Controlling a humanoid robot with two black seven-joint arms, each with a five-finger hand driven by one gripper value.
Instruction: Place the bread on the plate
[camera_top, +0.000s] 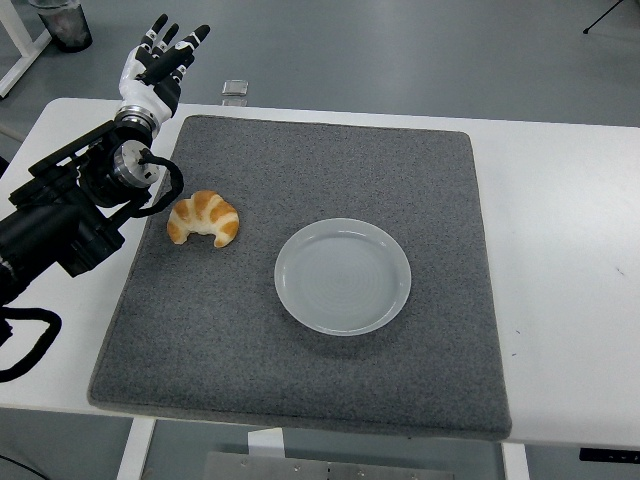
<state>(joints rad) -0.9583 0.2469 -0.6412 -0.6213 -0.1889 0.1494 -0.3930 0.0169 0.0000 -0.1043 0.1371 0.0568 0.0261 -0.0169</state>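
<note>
**Bread waits on the mat, left hand raised beyond it**

Nearest me runs the white table (560, 330), its front edge along the bottom, with a grey mat (300, 400) covering most of the top. On the mat, a little right of centre, sits the plate (343, 276), pale and round, with nothing on it.

Left of the plate, apart from it with bare mat between, lies the bread (204, 218), a croissant curved like a crescent. Its long axis runs roughly left to right, and both tips point down toward the near edge. It rests close to the mat's left border.

Just beside the bread, to its left, is the bulk of the left arm (70, 215), coming in from the left edge. The wrist sits above and left of the croissant. Farther back, the left hand (160, 65) points up and away, past the table's far corner, fingers (195, 38) spread and straight, holding nothing. So the bread lies nearer to me than the fingers and to their right, below the palm's line. I'd judge the hand must turn down and come back toward the croissant before any grasp; the task looks not yet started.

No right arm shows, so the left is plainly the one placed for this.

Beyond the table is grey floor (400, 50).
</note>
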